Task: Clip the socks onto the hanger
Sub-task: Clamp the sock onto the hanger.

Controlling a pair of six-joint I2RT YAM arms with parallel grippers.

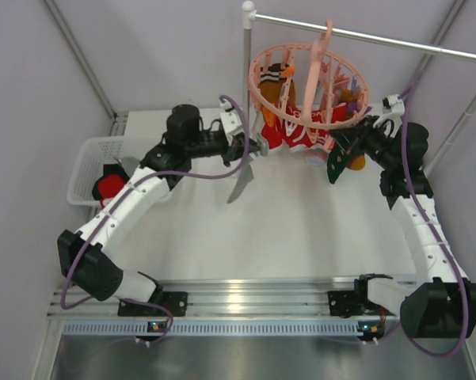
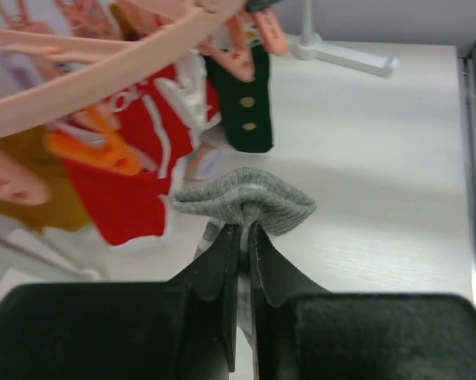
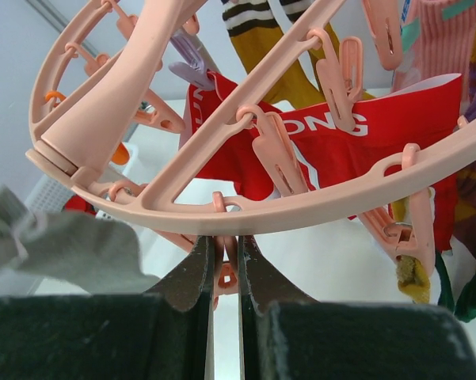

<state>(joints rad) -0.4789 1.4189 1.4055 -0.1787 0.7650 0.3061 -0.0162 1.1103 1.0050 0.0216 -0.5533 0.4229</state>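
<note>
Tabletop (image 1: 285,229), grey sock (image 2: 244,202) in left end effector (image 2: 245,231)

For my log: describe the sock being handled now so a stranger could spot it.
Find the salmon-pink ring hanger on the metal rail. Just left of it, the left claw pinches a dangling sock. It is plain grey, while the red sock and dark green sock hang clipped.

Your left arm (image 1: 135,198) reaches far and rightward, elbow bent, with the left gripper (image 2: 244,233) clamped tight on a grey sock (image 2: 245,202). Your right arm (image 1: 424,222) stretches far and leftward, and the right gripper (image 3: 226,249) is pinched narrow around a pink clip (image 3: 226,277).
</note>
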